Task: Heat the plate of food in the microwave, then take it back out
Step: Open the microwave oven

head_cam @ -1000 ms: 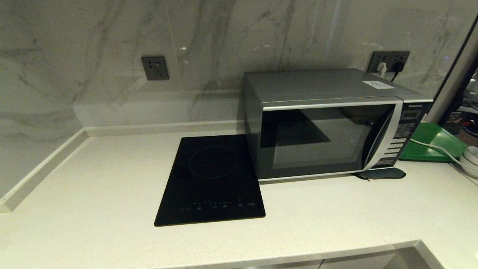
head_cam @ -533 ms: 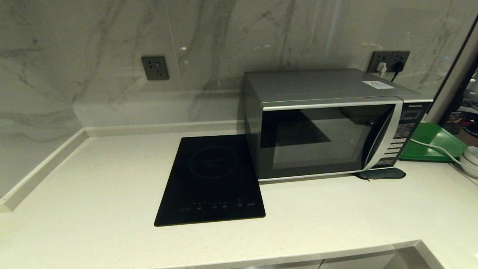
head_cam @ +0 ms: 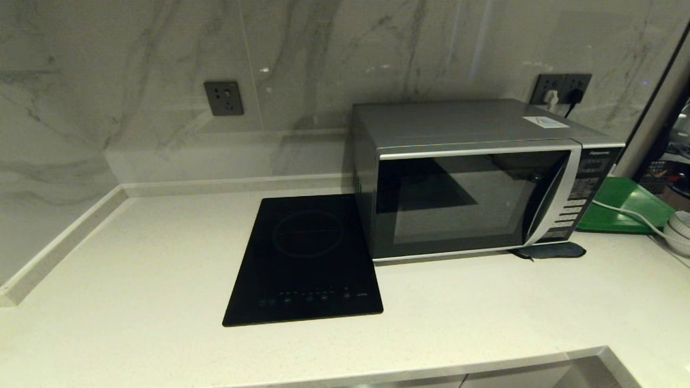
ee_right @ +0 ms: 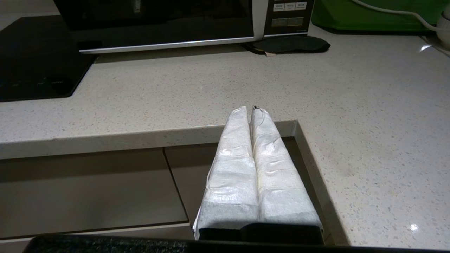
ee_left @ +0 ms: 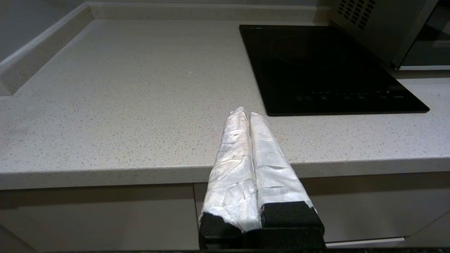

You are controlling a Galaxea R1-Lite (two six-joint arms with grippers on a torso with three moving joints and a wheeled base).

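Observation:
The silver-grey microwave (head_cam: 474, 178) stands at the back right of the counter with its dark glass door closed; its button panel (ee_right: 289, 12) also shows in the right wrist view. The plate of food is out of view in every frame. My left gripper (ee_left: 246, 113) is shut, its white-wrapped fingers pressed together just off the counter's front edge, left of the cooktop. My right gripper (ee_right: 250, 109) is shut too, holding nothing, at the front edge near the counter's notch. Neither arm shows in the head view.
A flat black induction cooktop (head_cam: 304, 258) lies left of the microwave. A dark pad (head_cam: 550, 250) sits under the microwave's right front corner. A green tray (head_cam: 625, 207), a white cable (head_cam: 628, 215) and white bowls (head_cam: 680, 226) are at the far right. Marble walls close the back and left.

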